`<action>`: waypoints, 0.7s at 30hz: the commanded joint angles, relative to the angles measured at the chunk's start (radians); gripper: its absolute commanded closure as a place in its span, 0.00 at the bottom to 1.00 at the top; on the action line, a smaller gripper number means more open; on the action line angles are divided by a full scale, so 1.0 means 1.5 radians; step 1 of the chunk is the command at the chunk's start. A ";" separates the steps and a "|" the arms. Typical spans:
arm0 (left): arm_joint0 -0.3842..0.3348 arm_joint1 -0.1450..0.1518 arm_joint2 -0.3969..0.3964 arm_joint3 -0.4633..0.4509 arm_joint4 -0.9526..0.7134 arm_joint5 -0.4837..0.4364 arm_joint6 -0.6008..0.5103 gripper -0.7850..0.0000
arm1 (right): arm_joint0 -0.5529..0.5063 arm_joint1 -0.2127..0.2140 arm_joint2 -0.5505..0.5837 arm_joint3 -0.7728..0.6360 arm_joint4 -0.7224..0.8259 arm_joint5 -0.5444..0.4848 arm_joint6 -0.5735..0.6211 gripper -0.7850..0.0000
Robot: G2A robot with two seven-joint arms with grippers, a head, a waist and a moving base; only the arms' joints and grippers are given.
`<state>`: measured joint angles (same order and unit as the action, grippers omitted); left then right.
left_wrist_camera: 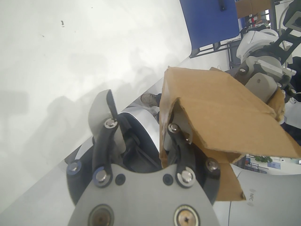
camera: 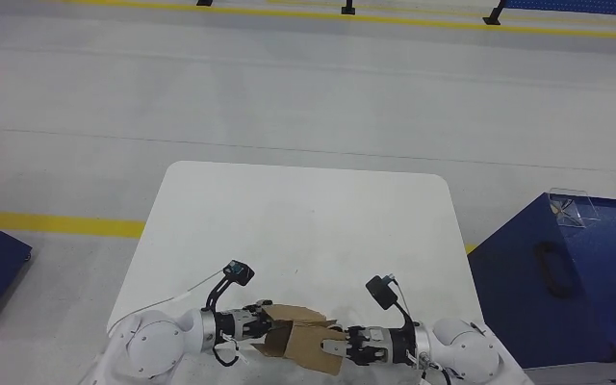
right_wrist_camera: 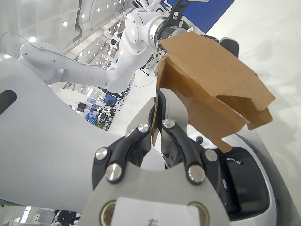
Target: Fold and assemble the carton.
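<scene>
Carton (camera: 303, 339) of matte brown cardboard, boxy, with ragged-edged creased flaps

1. Left arm (camera: 154, 345) is bent low, with the forearm pointing inward toward the other arm.
2. Left gripper (left_wrist_camera: 143, 104) has its jaws half open. One finger (left_wrist_camera: 110, 106) is free and the other is tucked under a carton (left_wrist_camera: 218, 109) flap.
3. Right arm (camera: 462, 348) mirrors it from the opposite side.
4. Right gripper (right_wrist_camera: 157, 109) has its jaws pinched on a carton edge.

The carton (left_wrist_camera: 218, 111) covers one finger of the left hand (left_wrist_camera: 143, 114).
</scene>
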<state>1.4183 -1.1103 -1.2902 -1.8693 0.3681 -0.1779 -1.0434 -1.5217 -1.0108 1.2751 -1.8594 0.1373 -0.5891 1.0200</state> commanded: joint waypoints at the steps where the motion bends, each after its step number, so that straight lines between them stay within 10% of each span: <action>1: 0.000 0.001 0.001 -0.002 -0.011 0.004 -0.003 1.00 | 0.002 0.001 0.002 0.002 -0.005 0.001 -0.002 1.00; 2: 0.000 0.001 -0.001 -0.003 -0.019 0.009 -0.002 1.00 | 0.002 0.002 0.004 0.002 -0.008 0.001 -0.004 0.88; 3: 0.000 0.002 -0.003 -0.005 -0.030 0.014 -0.002 1.00 | 0.001 0.002 0.006 0.002 -0.012 0.000 -0.007 0.31; 4: 0.001 0.002 -0.004 -0.006 -0.051 0.020 -0.003 1.00 | 0.000 0.003 0.010 0.001 -0.019 -0.002 -0.015 0.00; 21: -0.019 -0.006 -0.046 0.018 -0.241 0.135 0.113 1.00 | -0.040 0.010 0.080 -0.013 0.184 -0.121 -0.068 0.00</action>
<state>1.3899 -1.1189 -1.3594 -1.8428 0.0072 0.0245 -0.8750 -1.5824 -0.9964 1.3958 -1.8787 0.4132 -0.7713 0.9177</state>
